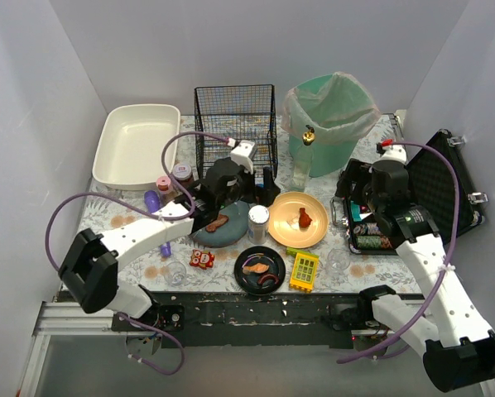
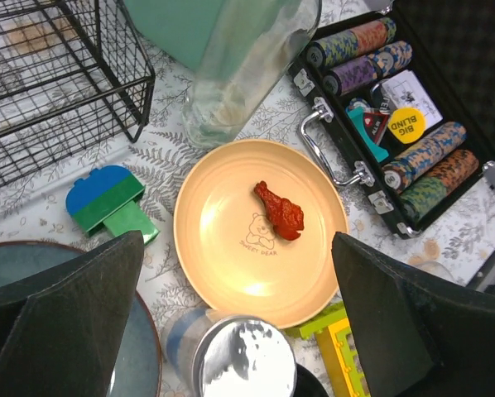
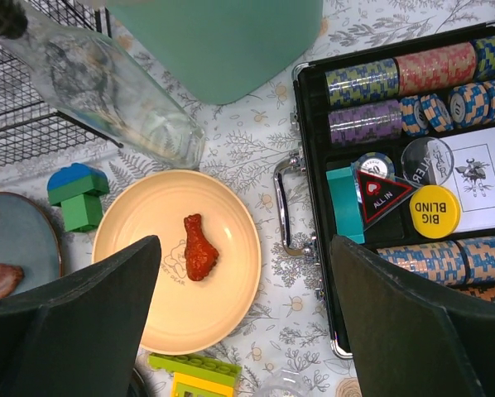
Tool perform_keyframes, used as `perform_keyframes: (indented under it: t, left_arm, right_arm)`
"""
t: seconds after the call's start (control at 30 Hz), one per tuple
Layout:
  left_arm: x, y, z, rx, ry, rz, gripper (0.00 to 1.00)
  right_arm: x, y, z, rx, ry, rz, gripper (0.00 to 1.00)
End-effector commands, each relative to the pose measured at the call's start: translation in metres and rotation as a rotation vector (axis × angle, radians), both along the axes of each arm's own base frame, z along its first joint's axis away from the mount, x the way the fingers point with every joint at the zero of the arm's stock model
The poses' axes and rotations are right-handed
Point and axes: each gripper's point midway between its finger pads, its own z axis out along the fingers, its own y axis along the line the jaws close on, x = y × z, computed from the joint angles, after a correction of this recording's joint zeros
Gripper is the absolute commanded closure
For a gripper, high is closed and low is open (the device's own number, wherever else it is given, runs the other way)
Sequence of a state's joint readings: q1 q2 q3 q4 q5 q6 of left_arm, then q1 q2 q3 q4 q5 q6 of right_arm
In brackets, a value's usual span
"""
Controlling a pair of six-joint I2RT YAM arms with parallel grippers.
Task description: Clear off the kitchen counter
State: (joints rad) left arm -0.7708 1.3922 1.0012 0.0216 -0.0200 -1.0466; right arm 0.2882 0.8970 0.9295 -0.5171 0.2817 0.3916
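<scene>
The kitchen counter (image 1: 115, 217) has a leaf-print cloth and is crowded. My left gripper (image 1: 260, 198) is open and empty. It hovers over a tin can (image 2: 243, 360) at the left edge of a yellow plate (image 2: 231, 198) that holds a red chicken drumstick (image 2: 279, 212). My right gripper (image 1: 353, 194) is open and empty. It hovers over the gap between the same yellow plate (image 3: 140, 281) and an open poker chip case (image 3: 413, 165). The drumstick also shows in the right wrist view (image 3: 199, 248).
A white tub (image 1: 136, 145), a wire basket (image 1: 235, 124) and a green bagged bin (image 1: 330, 124) stand at the back. A glass bottle (image 1: 303, 161) stands before the bin. A blue-grey plate (image 1: 235, 230), a black plate (image 1: 246, 281), a yellow-green brick frame (image 1: 304, 270) and a red toy (image 1: 202, 259) lie near the front.
</scene>
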Motion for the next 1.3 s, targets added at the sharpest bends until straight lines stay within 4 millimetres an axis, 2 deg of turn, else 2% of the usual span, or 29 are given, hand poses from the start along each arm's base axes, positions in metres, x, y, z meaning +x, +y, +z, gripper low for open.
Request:
perform_keyframes:
  t: [0.0, 0.17, 0.3, 0.4, 0.63, 0.93, 1.27]
  left_arm:
    - [0.014, -0.026, 0.033, 0.005, -0.134, -0.018, 0.02]
    - [0.027, -0.062, 0.026, 0.102, -0.185, -0.06, 0.02]
    - [0.041, -0.084, 0.006, 0.205, -0.218, -0.053, 0.02]
    - [0.054, -0.091, -0.004, 0.251, -0.235, -0.035, 0.02]
    - [0.082, -0.099, -0.007, 0.302, -0.276, 0.045, 0.02]
    - [0.098, -0.125, -0.008, 0.27, -0.308, 0.026, 0.02]
    - [0.116, -0.133, -0.019, 0.284, -0.35, 0.064, 0.02]
  right_arm:
    - [-0.006, -0.002, 0.029, 0.033, -0.049, -0.012, 0.09]
    - [-0.012, -0.007, 0.043, 0.05, -0.078, -0.04, 0.09]
    - [-0.018, -0.011, 0.06, 0.073, -0.122, -0.06, 0.09]
    - [-0.023, -0.014, 0.072, 0.079, -0.155, -0.068, 0.09]
    - [-0.029, -0.018, 0.077, 0.066, -0.167, -0.068, 0.09]
    - [-0.032, -0.017, 0.071, 0.056, -0.165, -0.055, 0.09]
    - [-0.033, -0.017, 0.071, 0.042, -0.171, -0.035, 0.09]
